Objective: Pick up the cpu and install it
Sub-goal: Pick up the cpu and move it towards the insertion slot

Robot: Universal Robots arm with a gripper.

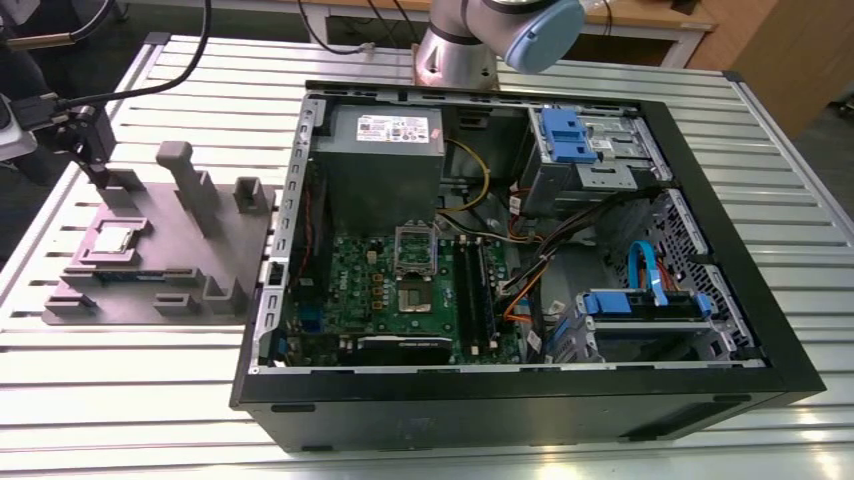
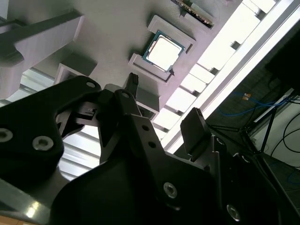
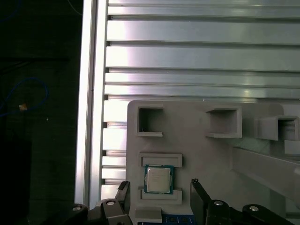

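Hovering above a grey moulded plastic fixture plate [image 3: 211,159], the black two-fingered gripper [image 3: 160,183] on the robot arm has its jaws spread apart and holds nothing. The cpu [image 3: 158,179], a small flat square chip with a silvery-grey metal top and a green border, lies level in a shallow raised frame on that plate, directly below the gap between the jaws, with one dark finger [image 3: 199,199] standing off each of two opposite edges. In the second wrist view the cpu [image 2: 162,50] sits ahead of the fingertips and apart from them, so no contact shows. The plate rests on a table of ribbed aluminium slats [image 1: 134,400], and in the exterior view the cpu [image 1: 114,238] is well away from the large black open-sided computer case [image 1: 534,410] that stands beside the plate. Inside the case a green motherboard [image 1: 360,280] lies flat, and its square socket [image 1: 415,298] appears uncovered and empty, with its metal frame tipped up. By my reading, the step in hand is the approach for the pick: the chip is uncollected and the install has not begun. A grasp from this pose would call for a straight descent that keeps the chip centred between the jaws, fingertips low enough to meet its thin edges without striking the raised frame around it, and a gentle, even close so the chip stays level rather than tilting.
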